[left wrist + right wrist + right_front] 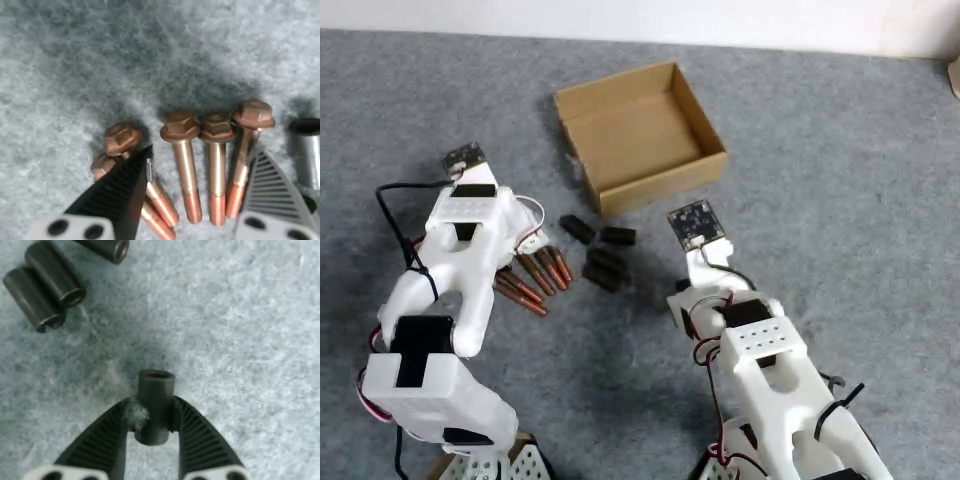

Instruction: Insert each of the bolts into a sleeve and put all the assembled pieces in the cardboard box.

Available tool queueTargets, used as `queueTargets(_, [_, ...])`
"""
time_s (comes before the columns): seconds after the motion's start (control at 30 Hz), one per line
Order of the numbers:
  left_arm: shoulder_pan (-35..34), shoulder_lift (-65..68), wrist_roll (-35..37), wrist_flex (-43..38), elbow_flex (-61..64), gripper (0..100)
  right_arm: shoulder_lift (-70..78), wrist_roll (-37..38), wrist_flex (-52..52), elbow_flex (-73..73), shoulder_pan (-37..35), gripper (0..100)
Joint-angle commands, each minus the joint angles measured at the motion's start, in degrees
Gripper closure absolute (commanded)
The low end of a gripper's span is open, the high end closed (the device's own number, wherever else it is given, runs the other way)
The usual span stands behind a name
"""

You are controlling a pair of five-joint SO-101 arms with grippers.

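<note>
On the counter (pixel 840 150): left end effector (pixel 202 162) spread over five bolts (pixel 181 131). Right end effector (pixel 152 422) pinching one black sleeve (pixel 156 385).

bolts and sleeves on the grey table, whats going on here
Two arms are at an assembly job, and nothing is put together so far. The left arm has its jaws open over five loose bolts, with none gripped yet. The right arm has its jaws shut on one black sleeve, while other sleeves lie loose between the arms. The box is empty.
</note>
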Motion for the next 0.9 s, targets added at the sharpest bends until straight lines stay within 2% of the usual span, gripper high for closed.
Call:
queueTargets(0.0, [-0.7, -0.4, 0.7, 0.7, -0.6, 71, -1.5, 0.8, -1.7, -0.3, 0.7, 99.5])
queueTargets(0.33, [-0.8, -1.1, 0.9, 5.5, -1.0, 71, -1.5, 0.8, -1.8, -0.3, 0.7, 99.5])
queueTargets(0.7, [-0.6, -9.1, 1.0, 6.2, 2.1, 71, -1.4, 0.8, -2.6, -0.2, 0.7, 99.5])
queueTargets(0.87, [-0.8, -9.1, 3.6, 6.2, 3.6, 71, -1.5, 0.8, -4.7, 1.4, 0.7, 99.5])
